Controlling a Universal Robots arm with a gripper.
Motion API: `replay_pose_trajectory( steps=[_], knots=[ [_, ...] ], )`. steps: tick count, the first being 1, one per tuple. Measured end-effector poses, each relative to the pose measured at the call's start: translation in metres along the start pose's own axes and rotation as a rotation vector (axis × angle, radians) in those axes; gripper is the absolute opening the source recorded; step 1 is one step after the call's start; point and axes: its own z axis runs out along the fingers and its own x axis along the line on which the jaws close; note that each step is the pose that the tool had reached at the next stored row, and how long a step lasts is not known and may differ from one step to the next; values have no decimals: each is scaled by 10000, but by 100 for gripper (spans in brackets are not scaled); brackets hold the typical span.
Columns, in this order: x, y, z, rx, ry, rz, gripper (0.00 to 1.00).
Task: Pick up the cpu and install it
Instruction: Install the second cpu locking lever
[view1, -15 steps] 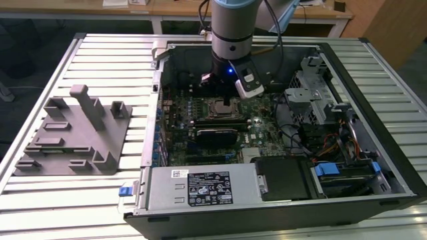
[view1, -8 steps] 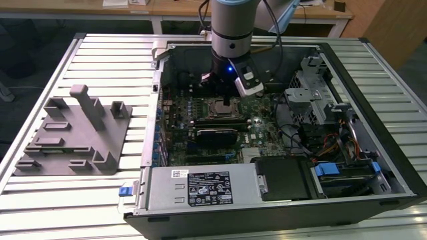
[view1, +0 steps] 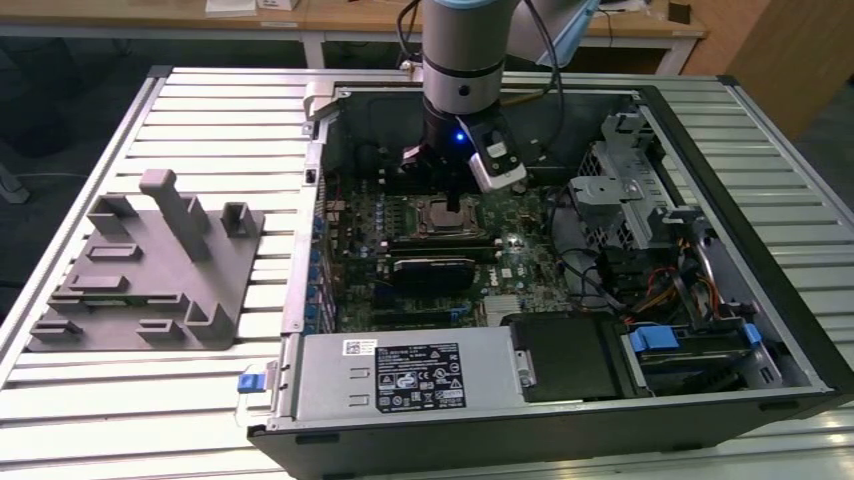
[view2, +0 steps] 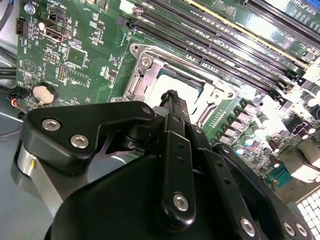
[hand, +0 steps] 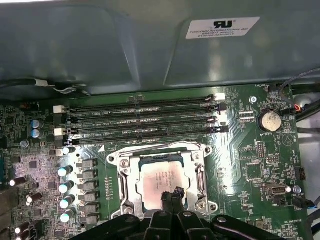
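The cpu (hand: 161, 181) lies flat inside the metal socket frame (hand: 122, 182) on the green motherboard (hand: 250, 160), its silver top facing up. The tool (hand: 171, 194) hangs just above the cpu's edge, its two black fingertips (view2: 172, 100) pressed together and holding nothing. Four memory slots (hand: 145, 120) run beside the socket frame. In the exterior view the arm (view1: 462, 60) reaches down into the open computer case (view1: 747, 130), which sits on the slatted bench (view1: 214, 110) near a grey plastic fixture (view1: 147, 270).

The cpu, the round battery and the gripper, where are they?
cpu (hand: 162, 181): first wrist view, on its shiny metal top.
battery (hand: 268, 120): first wrist view, middle of the round silver face.
gripper (hand: 171, 194): first wrist view, between its black fingertips.
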Motion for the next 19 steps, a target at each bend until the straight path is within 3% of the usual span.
replay_pose_trajectory(
  steps=[19],
  knots=[
    [-3,5,-56,-6,0,-1,11]
  ],
)
